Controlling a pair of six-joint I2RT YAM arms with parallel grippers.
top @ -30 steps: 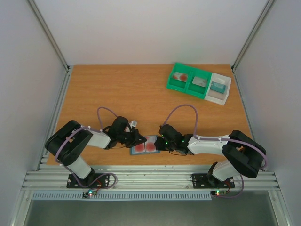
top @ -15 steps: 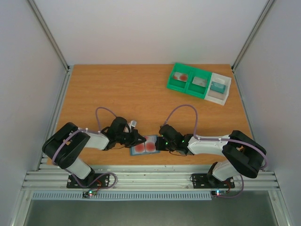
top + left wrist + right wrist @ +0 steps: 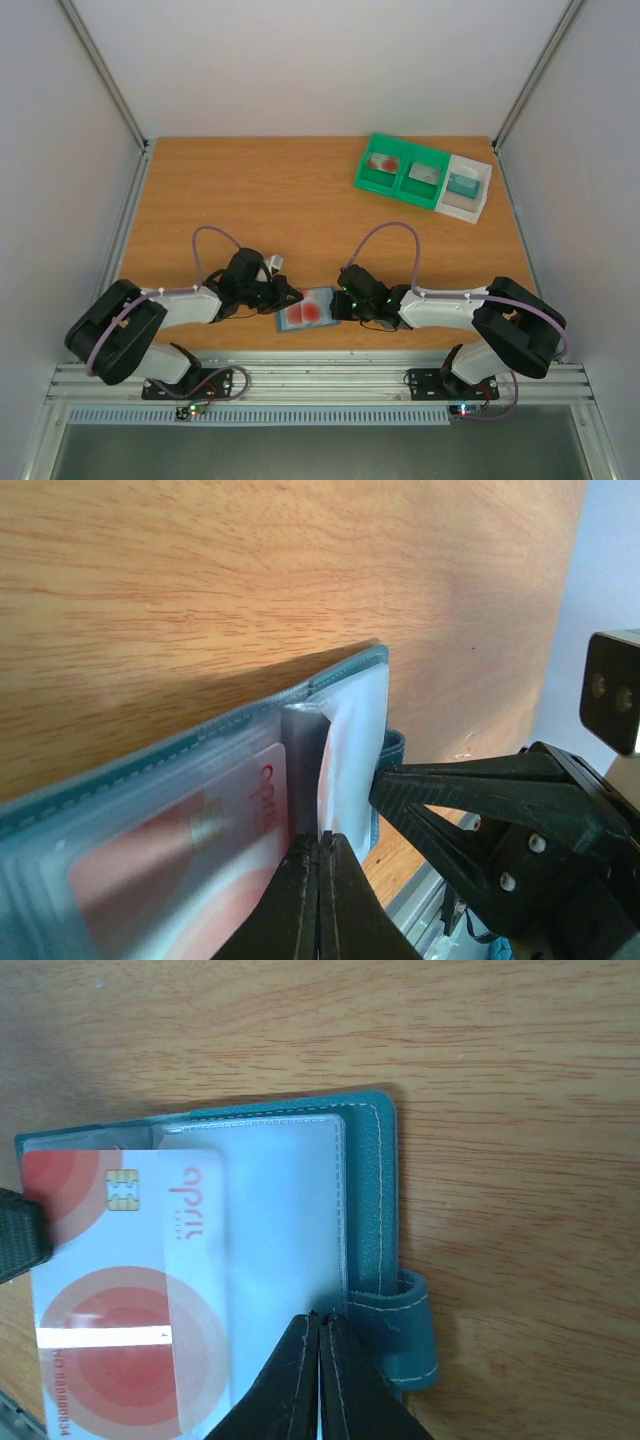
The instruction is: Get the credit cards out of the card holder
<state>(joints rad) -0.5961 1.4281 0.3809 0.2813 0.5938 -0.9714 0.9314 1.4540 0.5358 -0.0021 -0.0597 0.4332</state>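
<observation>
Card holder (image 3: 370, 1190) open, right fingers (image 3: 280, 1390) shut, pressing on its right pocket, left fingers (image 3: 290, 910) clenched on a credit card (image 3: 120, 1290), half out left of the right fingers, clear only from right wrist

Card holder (image 3: 368, 1190), a slate blue-grey bifold, is lying open and flat on the table (image 3: 250, 200) near its front edge. One credit card (image 3: 130, 1290), white with red circles and a gold chip, is sticking mostly out of a clear inner pocket. A second reddish card (image 3: 385, 162) is lying in the left compartment of the green tray (image 3: 393, 191).
</observation>
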